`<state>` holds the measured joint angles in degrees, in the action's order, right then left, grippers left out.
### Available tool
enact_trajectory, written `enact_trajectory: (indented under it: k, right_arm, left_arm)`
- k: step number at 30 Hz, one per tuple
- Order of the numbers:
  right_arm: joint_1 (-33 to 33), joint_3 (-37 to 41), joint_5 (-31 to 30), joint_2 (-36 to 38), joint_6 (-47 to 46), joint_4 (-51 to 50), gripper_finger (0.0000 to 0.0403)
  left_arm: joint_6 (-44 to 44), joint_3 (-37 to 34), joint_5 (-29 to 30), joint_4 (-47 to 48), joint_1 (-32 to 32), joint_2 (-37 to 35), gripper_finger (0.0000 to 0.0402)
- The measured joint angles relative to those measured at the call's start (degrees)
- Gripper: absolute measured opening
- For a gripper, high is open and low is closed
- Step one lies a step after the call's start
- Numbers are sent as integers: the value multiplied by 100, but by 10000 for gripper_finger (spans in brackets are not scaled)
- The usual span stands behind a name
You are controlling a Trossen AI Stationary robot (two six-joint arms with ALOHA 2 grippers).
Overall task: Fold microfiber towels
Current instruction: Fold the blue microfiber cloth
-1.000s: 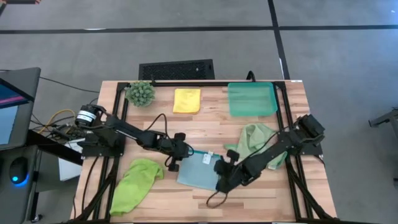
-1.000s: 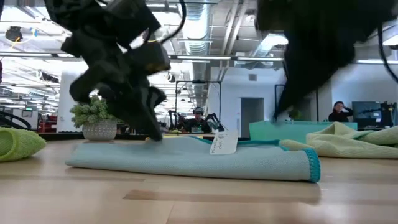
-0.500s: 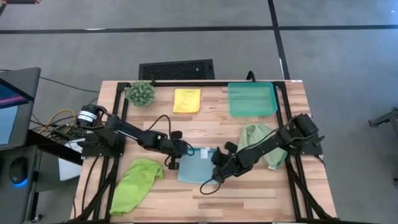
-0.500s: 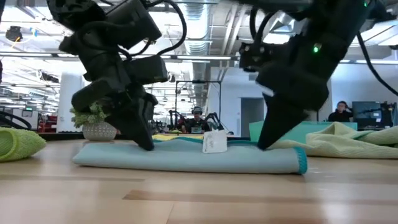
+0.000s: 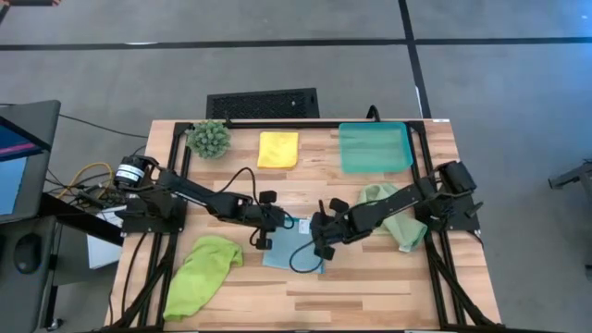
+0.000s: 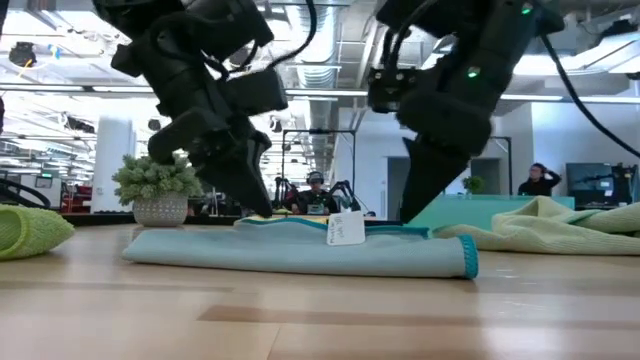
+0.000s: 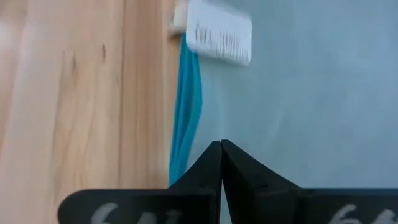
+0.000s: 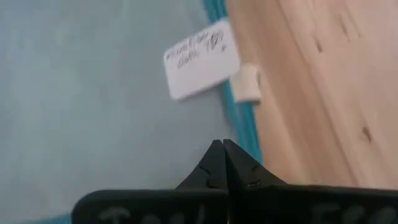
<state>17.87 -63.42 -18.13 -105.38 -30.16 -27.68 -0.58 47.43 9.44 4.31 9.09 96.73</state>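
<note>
— Where is there room to go?
— The table [image 5: 370,287] near the front is bare wood.
— What is in the way?
— Both arms crowd the light blue towel [image 5: 289,252]. The lime green towel [image 5: 202,273] lies beside it.

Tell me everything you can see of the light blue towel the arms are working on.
The light blue microfiber towel lies flat near the table's front middle, folded over, with a brighter teal stitched hem and a small white care tag standing at its back edge. The shut left gripper and shut right gripper hover just above its top surface on either side of the tag.
</note>
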Motion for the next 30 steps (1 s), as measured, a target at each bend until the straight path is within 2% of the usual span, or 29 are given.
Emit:
enact_trajectory:
  k: [8,18,24,30]
  right_arm:
    - [-312,370,540,2,125,267,1]
    - [-449,603,459,89,185,423,1]
    - [-583,623,-58,267,266,259,1]
    - [-868,762,-3,181,367,460,1]
  left_arm:
    - [13,-5,47,-86,-168,313,0]
    - [11,-1,45,-95,-176,365,0]
    - [9,-1,45,-91,-176,365,0]
    - [11,-1,45,-85,-174,365,0]
